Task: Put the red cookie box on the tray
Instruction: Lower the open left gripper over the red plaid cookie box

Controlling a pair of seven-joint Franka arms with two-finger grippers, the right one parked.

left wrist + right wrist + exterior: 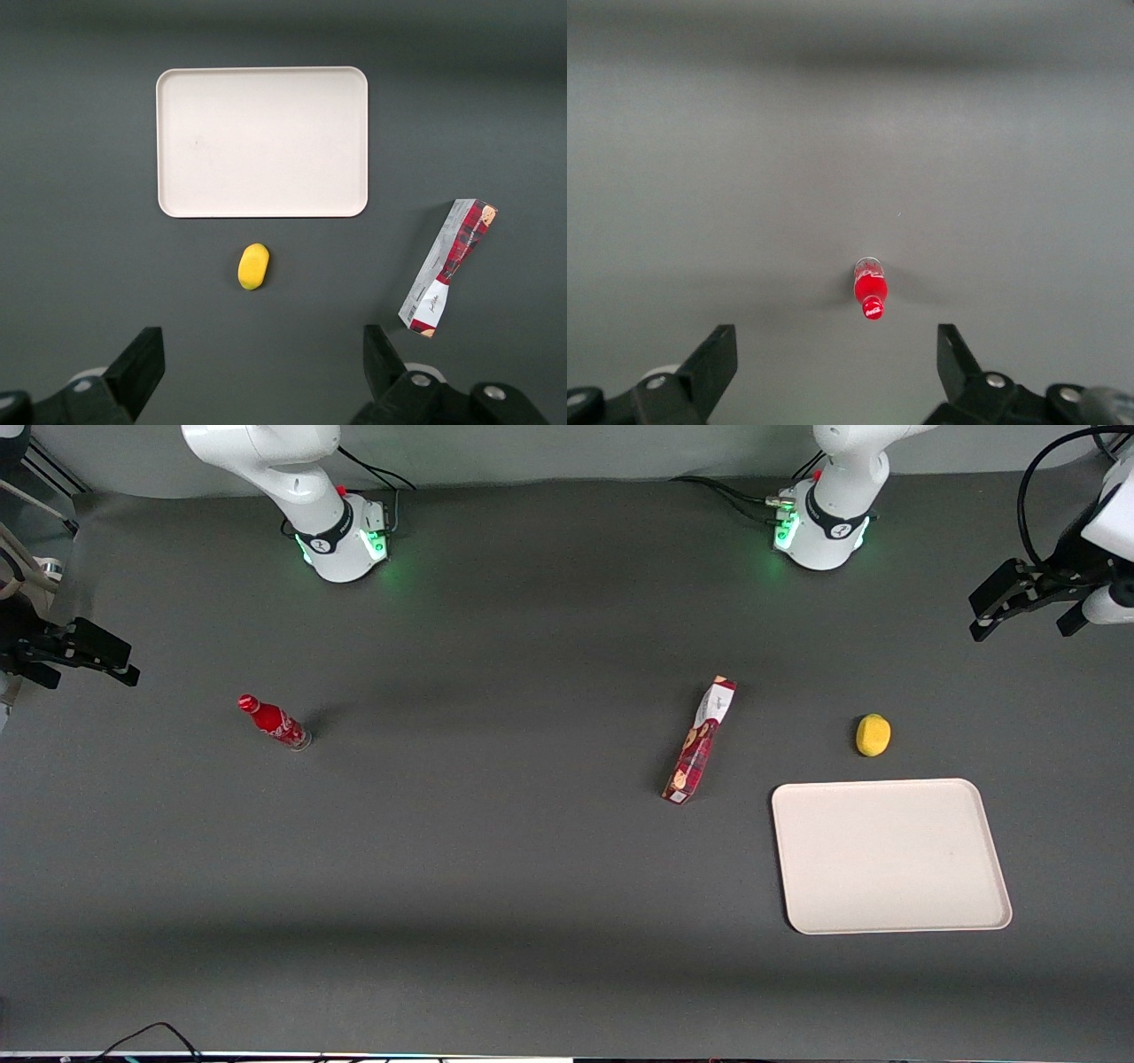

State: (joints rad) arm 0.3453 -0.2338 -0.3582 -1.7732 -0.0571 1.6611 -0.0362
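Observation:
The red cookie box (700, 740) lies on the dark table, its white label end pointing away from the front camera. It also shows in the left wrist view (447, 268). The cream-white tray (890, 856) lies bare beside the box, toward the working arm's end and a little nearer the front camera; the left wrist view shows it too (262, 142). My left gripper (979, 615) hangs open and empty above the table at the working arm's end, apart from both box and tray. In its own view the gripper (264, 363) has its fingers spread wide.
A small yellow fruit-like object (873, 735) lies between the tray and the working arm's base, also in the left wrist view (253, 266). A small red soda bottle (273, 721) stands toward the parked arm's end of the table.

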